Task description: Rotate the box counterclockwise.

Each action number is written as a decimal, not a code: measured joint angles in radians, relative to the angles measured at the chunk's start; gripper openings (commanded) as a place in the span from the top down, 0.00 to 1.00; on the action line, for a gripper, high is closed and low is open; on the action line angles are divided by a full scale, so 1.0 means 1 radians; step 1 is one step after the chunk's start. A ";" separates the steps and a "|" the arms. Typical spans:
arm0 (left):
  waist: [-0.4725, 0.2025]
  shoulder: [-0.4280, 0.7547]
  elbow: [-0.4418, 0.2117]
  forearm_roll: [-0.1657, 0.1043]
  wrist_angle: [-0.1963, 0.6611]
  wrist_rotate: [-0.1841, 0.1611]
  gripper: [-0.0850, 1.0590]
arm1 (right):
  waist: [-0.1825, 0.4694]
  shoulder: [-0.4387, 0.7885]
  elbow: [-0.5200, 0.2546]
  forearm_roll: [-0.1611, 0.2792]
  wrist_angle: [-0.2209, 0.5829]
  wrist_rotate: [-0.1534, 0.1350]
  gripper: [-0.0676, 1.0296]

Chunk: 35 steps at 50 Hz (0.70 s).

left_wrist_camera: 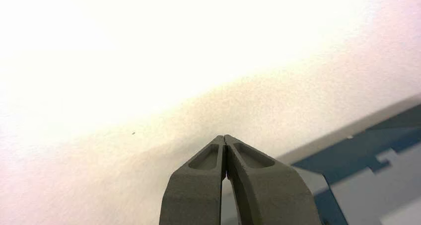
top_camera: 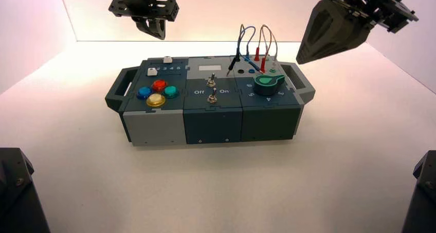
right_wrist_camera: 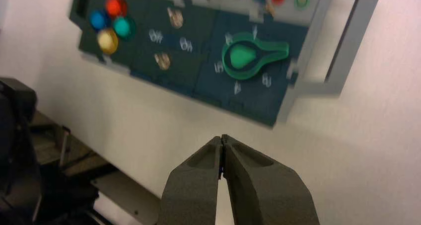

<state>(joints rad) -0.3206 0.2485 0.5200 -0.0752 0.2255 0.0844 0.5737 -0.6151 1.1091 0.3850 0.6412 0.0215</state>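
The box [top_camera: 216,117] is a long teal-and-grey panel box with end handles, lying across the middle of the table. It carries coloured push buttons [top_camera: 157,93] on its left part, two toggle switches [top_camera: 211,89] in the middle, and a green dial [top_camera: 269,83] and looped wires [top_camera: 254,42] on its right part. My left gripper [top_camera: 156,33] hangs shut and empty above the table behind the box's left end; its wrist view shows a box corner [left_wrist_camera: 367,160]. My right gripper [top_camera: 301,59] is shut and empty, above and beside the box's right handle. Its wrist view shows the dial [right_wrist_camera: 248,56].
The white table [top_camera: 216,192] spreads around the box, with pale walls behind. Dark arm bases [top_camera: 18,192] stand at the near left and near right corners.
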 measured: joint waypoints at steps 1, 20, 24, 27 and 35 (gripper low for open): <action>-0.002 0.012 -0.005 0.000 0.000 0.000 0.95 | 0.002 0.002 0.005 0.003 0.000 0.000 0.96; 0.002 0.129 -0.040 0.000 0.000 0.002 0.95 | 0.014 0.071 0.041 0.052 -0.017 -0.018 0.96; 0.000 0.133 -0.043 0.000 0.000 0.002 0.95 | 0.044 0.112 0.037 0.057 -0.032 -0.018 0.96; -0.002 0.133 -0.043 -0.002 0.000 0.002 0.95 | 0.067 0.140 0.028 0.061 -0.038 -0.020 0.96; 0.002 0.133 -0.046 -0.002 -0.002 0.000 0.95 | 0.166 0.295 -0.021 0.072 -0.061 -0.020 0.96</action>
<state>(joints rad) -0.3191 0.3820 0.4740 -0.0767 0.2240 0.0844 0.7394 -0.3206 1.0876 0.4571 0.5798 0.0015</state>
